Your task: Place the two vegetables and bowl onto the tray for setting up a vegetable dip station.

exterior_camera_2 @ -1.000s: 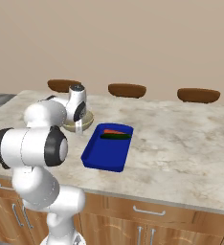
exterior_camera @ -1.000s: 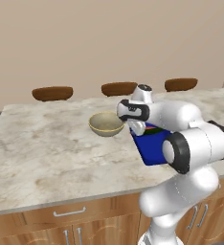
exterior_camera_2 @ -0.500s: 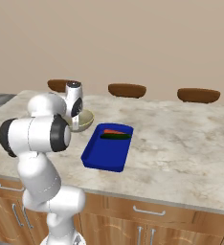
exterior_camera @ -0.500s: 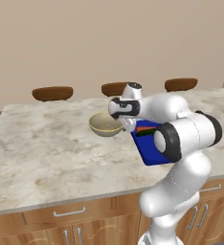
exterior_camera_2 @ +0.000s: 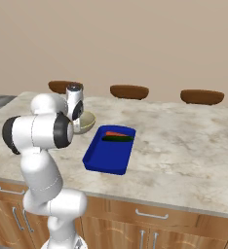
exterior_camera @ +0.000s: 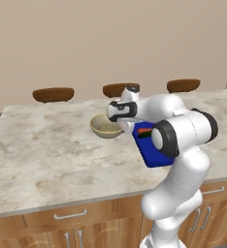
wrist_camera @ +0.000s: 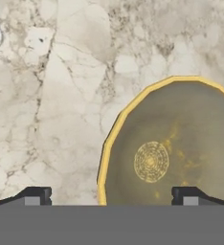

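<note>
The beige bowl (exterior_camera: 105, 127) stands on the marble counter, just left of the blue tray (exterior_camera: 156, 154). In the hand view the bowl (wrist_camera: 171, 153) shows its olive inside and thin yellow rim. My gripper (wrist_camera: 111, 196) is open, with one fingertip over the bowl's inside and the other over bare counter, so the rim runs between them. From the left base view the gripper (exterior_camera: 125, 127) hangs at the bowl's right edge. The orange carrot (exterior_camera_2: 117, 133) and the dark green vegetable (exterior_camera_2: 119, 139) lie side by side at the far end of the tray (exterior_camera_2: 106, 158).
Three dark brown flat ovals (exterior_camera: 53, 93) (exterior_camera: 116, 89) (exterior_camera: 183, 85) line the far edge of the counter. The marble top (exterior_camera_2: 184, 146) stretches wide to the right of the tray. Wooden drawers (exterior_camera: 69, 215) run below the front edge.
The hand has swung left from the tray side and come down over the bowl's right rim. Bowl, tray and vegetables have stayed where they were.
</note>
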Robot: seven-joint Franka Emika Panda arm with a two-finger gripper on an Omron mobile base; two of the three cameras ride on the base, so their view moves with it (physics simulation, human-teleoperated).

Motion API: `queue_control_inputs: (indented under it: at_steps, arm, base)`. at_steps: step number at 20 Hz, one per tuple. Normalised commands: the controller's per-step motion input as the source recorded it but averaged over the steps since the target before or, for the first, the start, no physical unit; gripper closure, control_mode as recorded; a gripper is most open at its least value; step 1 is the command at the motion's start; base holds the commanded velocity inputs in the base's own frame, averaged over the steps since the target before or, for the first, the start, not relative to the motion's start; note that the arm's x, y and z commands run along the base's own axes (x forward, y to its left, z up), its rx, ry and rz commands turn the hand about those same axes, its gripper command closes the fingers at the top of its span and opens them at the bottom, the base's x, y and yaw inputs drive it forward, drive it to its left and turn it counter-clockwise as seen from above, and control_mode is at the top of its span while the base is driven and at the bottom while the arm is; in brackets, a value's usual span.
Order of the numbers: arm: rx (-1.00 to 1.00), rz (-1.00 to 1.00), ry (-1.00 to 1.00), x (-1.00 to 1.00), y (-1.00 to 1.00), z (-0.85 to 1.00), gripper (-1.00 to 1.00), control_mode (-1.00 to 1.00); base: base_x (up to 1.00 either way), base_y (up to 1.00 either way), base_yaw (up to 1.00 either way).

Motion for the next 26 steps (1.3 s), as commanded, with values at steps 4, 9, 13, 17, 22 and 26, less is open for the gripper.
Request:
queue_control_inputs:
  at_steps: [4, 9, 13, 17, 22, 26]
  arm:
    - [0.0, 0.0, -0.08, 0.18, 0.07, -0.32, -1.0, -1.0]
    - [0.0, 0.0, -0.02, 0.04, 0.0, -0.13, -1.0, -1.0]
    - [0.0, 0.0, 0.0, 0.0, 0.0, -0.08, -1.0, -1.0]
    - [0.0, 0.0, 0.0, 0.01, 0.0, -0.12, -1.0, -1.0]
    - [0.0, 0.0, 0.0, 0.02, 0.0, -0.16, -1.0, -1.0]
    - [0.0, 0.0, 0.0, 0.03, 0.05, -0.19, -1.0, -1.0]
  base:
    - [0.0, 0.0, 0.0]
    - [0.0, 0.0, 0.0]
    - [0.0, 0.0, 0.0]
    - [0.0, 0.0, 0.0]
    - [0.0, 0.0, 0.0]
    - [0.0, 0.0, 0.0]
